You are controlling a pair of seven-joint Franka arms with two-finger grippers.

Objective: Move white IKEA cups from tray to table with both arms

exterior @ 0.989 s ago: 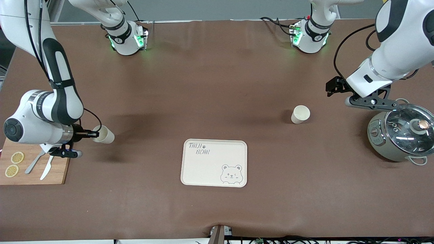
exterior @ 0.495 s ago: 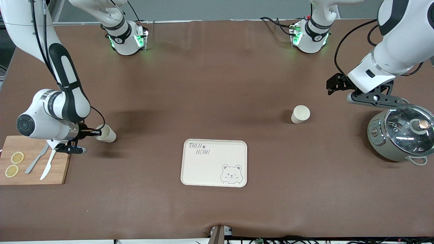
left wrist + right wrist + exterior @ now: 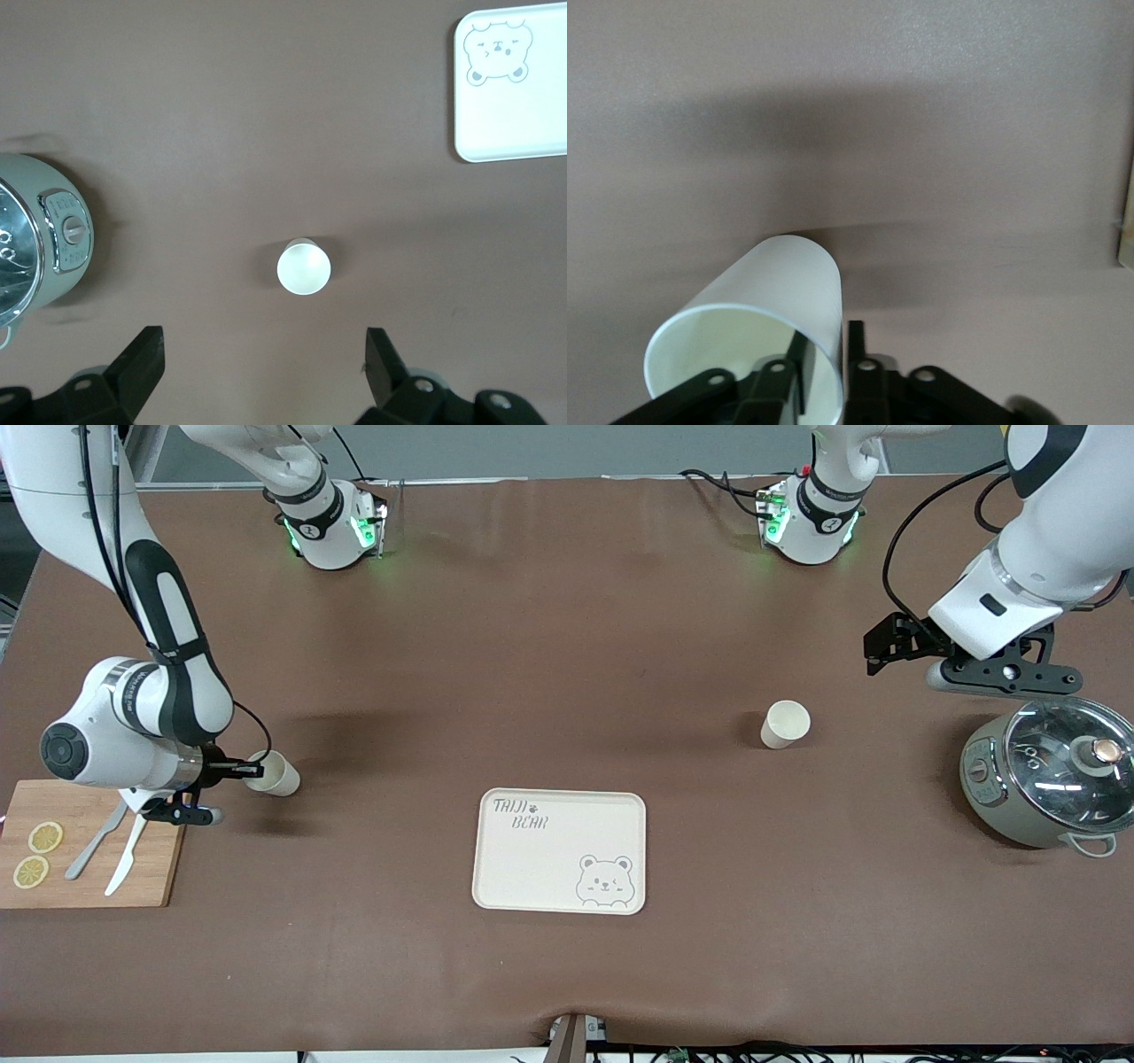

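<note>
Two white IKEA cups show. One cup is tilted on its side in my right gripper, which is opening around its rim, one finger inside and one outside, low over the table beside the cutting board; the right wrist view shows this cup close up in my right gripper. The other cup stands upright on the table toward the left arm's end, and the left wrist view shows it from above. My left gripper is open and empty, up over the table between that cup and the pot.
A cream bear-print tray lies mid-table, nearer the front camera than both cups. A grey pot with a glass lid stands at the left arm's end. A wooden cutting board with lemon slices and cutlery lies at the right arm's end.
My left arm has risen and drawn back toward the left arm's end of the table. My right gripper, with its cup, shifted slightly toward the tray, then steadied.
</note>
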